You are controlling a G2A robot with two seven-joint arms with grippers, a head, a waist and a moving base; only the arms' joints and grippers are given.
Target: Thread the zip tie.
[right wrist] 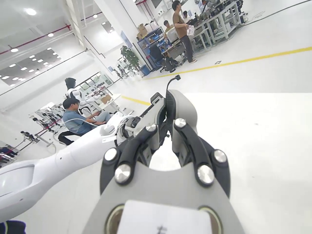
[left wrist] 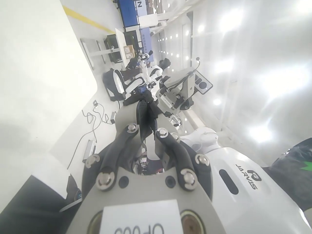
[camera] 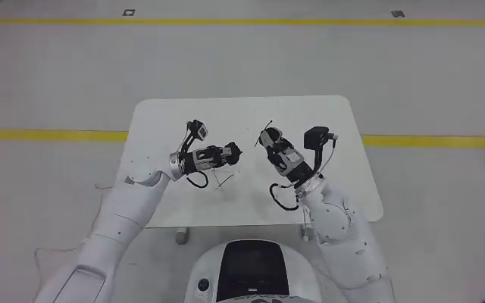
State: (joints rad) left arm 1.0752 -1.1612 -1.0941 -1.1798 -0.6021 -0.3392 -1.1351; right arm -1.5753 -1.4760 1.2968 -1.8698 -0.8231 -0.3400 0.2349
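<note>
A thin black zip tie [right wrist: 170, 83] sticks out past the tips of my right gripper [right wrist: 167, 103], which is shut on it; the free end curves up to a small square head. From above, that zip tie [camera: 267, 126] points away from the right gripper [camera: 265, 137], held over the middle of the white table [camera: 303, 114]. My left gripper [camera: 237, 153] hangs a short way to its left, tips facing it. In the left wrist view the left gripper [left wrist: 147, 113] is shut, black pads pressed together. I cannot tell whether anything lies between them.
A few thin dark strands [camera: 220, 182] lie on the table below the left gripper. The table's far half and right side are bare. The right gripper [left wrist: 171, 98] shows beyond the left one's tips. Yellow floor lines [camera: 61, 135] run past the table.
</note>
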